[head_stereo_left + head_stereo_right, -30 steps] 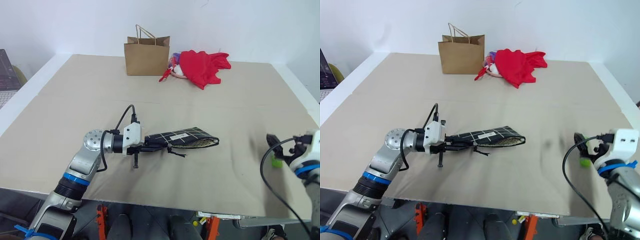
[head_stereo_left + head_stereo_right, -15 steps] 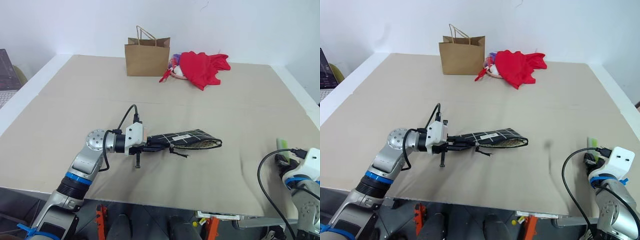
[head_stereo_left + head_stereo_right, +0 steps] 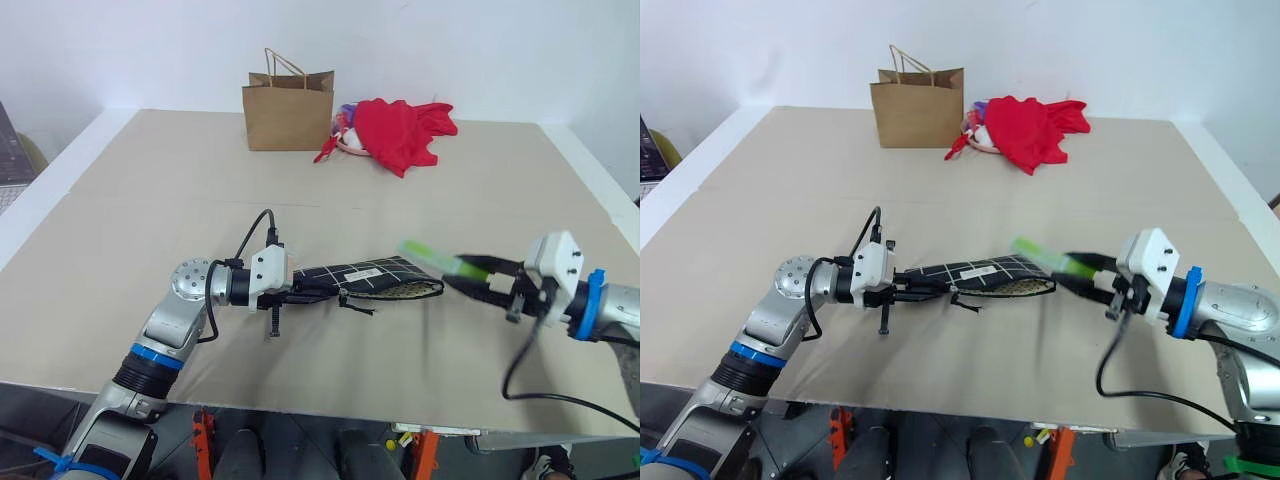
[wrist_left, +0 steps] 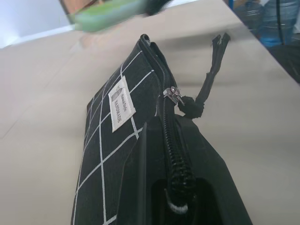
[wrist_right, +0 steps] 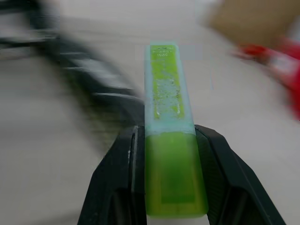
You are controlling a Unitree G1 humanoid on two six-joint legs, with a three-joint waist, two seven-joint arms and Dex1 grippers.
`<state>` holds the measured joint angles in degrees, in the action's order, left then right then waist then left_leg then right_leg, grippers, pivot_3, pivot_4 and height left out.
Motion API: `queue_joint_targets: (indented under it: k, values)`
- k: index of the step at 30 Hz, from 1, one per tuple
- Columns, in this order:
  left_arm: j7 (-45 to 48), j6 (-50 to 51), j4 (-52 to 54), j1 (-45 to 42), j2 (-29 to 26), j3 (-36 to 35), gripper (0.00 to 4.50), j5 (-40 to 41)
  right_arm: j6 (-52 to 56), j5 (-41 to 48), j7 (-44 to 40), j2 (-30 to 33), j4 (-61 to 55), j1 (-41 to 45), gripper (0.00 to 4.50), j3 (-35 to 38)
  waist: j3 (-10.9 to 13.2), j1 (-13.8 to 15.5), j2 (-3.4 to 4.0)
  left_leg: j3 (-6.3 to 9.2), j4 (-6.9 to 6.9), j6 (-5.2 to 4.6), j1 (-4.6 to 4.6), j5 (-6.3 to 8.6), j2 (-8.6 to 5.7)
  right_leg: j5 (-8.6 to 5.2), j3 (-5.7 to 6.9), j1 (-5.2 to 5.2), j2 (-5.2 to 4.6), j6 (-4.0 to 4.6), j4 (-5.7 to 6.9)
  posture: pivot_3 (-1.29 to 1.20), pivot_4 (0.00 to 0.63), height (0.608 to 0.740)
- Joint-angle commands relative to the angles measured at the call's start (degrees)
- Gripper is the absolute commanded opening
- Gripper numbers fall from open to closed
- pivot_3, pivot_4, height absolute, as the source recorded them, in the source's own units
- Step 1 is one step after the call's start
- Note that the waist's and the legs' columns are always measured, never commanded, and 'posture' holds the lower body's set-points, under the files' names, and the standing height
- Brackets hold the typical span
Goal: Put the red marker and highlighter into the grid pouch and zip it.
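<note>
The grid pouch [image 3: 368,276] hangs level just above the table, black with white lines and a white label [image 4: 119,104]. My left gripper [image 3: 298,290] is shut on its left end by the zipper. The pouch's mouth at the right end gapes slightly, and the cord pull [image 4: 206,84] dangles below. My right gripper [image 3: 480,277] is shut on the light green highlighter [image 3: 434,257], which points left, its pale tip [image 5: 165,79] just above the pouch's right end. The red marker is out of view.
A brown paper bag [image 3: 291,108] stands at the table's far edge, with a heap of red cloth [image 3: 405,130] to its right. The beige table [image 3: 150,200] spreads wide on all sides of the pouch.
My right gripper closed on the highlighter near the table's right edge, lifted it and swung it left to the pouch's open end. The left arm and pouch stayed put.
</note>
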<state>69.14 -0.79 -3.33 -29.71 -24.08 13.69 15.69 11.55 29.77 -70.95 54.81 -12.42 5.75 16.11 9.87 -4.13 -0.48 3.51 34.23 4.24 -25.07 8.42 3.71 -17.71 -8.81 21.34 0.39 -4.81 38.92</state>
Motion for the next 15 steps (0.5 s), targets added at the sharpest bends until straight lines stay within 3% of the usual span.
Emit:
queue_joint_targets:
  k: [1,7,15]
  values:
    - [0.16,-0.61,1.10,-0.74,-0.12,-0.40,0.00,0.35,-2.11,1.79,-12.40,6.28,3.04,1.51,1.10,-0.04,0.02,0.10,-0.02,0.00,0.00,0.00,-0.01,0.00,-0.08,-0.01,0.00,0.00,-0.08,-0.03,0.00,0.00,0.150,0.739]
    - [-0.04,-0.76,1.38,-0.66,0.35,-0.16,0.00,0.28,-3.57,-0.03,-17.40,8.30,8.46,5.99,1.10,-4.00,0.07,-0.02,-0.11,-0.04,0.07,0.00,0.02,0.00,-0.24,-0.05,0.00,-0.02,-0.28,-0.14,0.02,0.00,0.150,0.739]
    - [-1.03,-0.71,2.06,-0.64,1.15,-0.02,0.00,0.17,-1.16,-1.24,-16.46,7.76,9.27,10.12,1.10,-8.14,0.07,-0.05,-0.10,-0.04,0.07,0.01,0.01,-0.01,-0.25,-0.05,0.00,-0.01,-0.29,-0.15,0.03,0.00,0.150,0.739]
